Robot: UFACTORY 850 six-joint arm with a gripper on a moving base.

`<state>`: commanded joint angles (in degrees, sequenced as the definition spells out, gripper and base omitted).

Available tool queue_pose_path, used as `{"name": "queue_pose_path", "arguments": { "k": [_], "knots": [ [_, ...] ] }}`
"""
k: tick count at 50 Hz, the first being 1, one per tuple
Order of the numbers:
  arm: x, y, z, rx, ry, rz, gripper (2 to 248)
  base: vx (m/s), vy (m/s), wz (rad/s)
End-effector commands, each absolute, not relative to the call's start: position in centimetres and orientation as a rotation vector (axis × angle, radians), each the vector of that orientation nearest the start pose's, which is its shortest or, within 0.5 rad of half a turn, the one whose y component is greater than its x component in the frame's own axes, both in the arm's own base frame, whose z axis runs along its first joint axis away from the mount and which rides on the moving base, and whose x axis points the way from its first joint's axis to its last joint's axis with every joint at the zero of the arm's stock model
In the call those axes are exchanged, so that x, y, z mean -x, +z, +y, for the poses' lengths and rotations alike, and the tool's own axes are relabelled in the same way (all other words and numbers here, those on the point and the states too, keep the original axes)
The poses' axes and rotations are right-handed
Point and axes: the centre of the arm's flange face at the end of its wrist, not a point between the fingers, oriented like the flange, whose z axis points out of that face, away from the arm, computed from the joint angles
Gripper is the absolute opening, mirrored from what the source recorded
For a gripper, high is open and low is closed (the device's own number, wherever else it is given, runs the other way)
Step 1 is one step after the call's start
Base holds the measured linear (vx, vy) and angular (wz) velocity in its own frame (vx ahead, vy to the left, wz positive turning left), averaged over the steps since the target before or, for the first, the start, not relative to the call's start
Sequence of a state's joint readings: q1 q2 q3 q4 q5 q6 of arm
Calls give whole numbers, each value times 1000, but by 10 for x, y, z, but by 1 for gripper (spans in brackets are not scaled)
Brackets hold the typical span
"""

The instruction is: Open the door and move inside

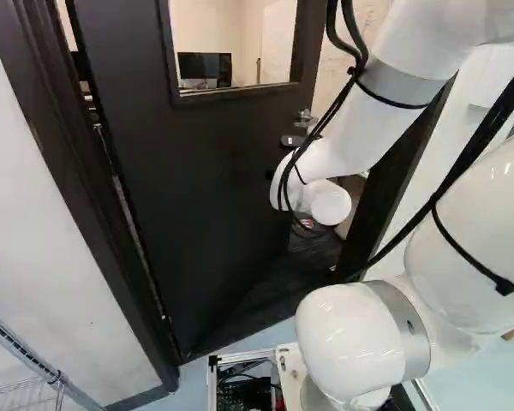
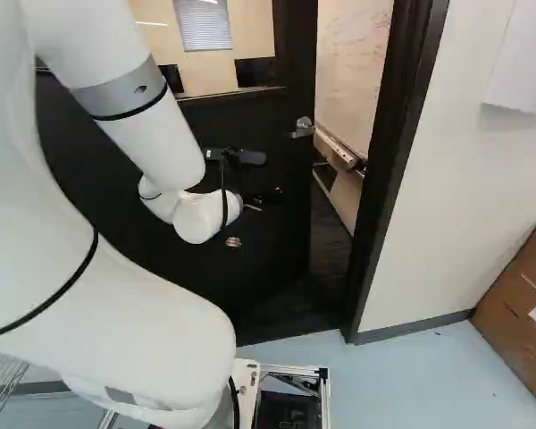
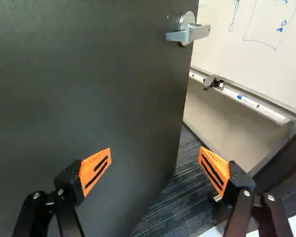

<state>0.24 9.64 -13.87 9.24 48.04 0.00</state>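
The dark door (image 1: 214, 180), its long axis upright, stands ajar ahead of the hand (image 2: 250, 213), its free edge angled away into the room beyond. A whiteboard (image 3: 251, 44) shows through the gap, above dark striped carpet (image 3: 180, 202). The cardboard box (image 2: 518, 308) at the right of the right base view sits on pale floor (image 2: 411, 384); its contents are hidden. The hand's fingers are spread wide, nothing between them. The lever handle (image 3: 187, 33) lies roughly level, near the free edge.
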Motion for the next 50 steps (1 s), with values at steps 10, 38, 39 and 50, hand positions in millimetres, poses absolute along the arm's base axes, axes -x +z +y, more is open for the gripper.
{"name": "queue_pose_path", "arguments": {
  "k": [10, 38, 39, 50],
  "knots": [
    [-327, 389, -9, 2567, -1849, 245, 247, 28, 23, -5],
    [-327, 389, -9, 2567, -1849, 245, 247, 22, 15, -3],
    [-327, 389, -9, 2567, -1849, 245, 247, 0, 0, 0],
    [-327, 389, -9, 2567, -1849, 244, 247, 0, 0, 0]
  ]
}}
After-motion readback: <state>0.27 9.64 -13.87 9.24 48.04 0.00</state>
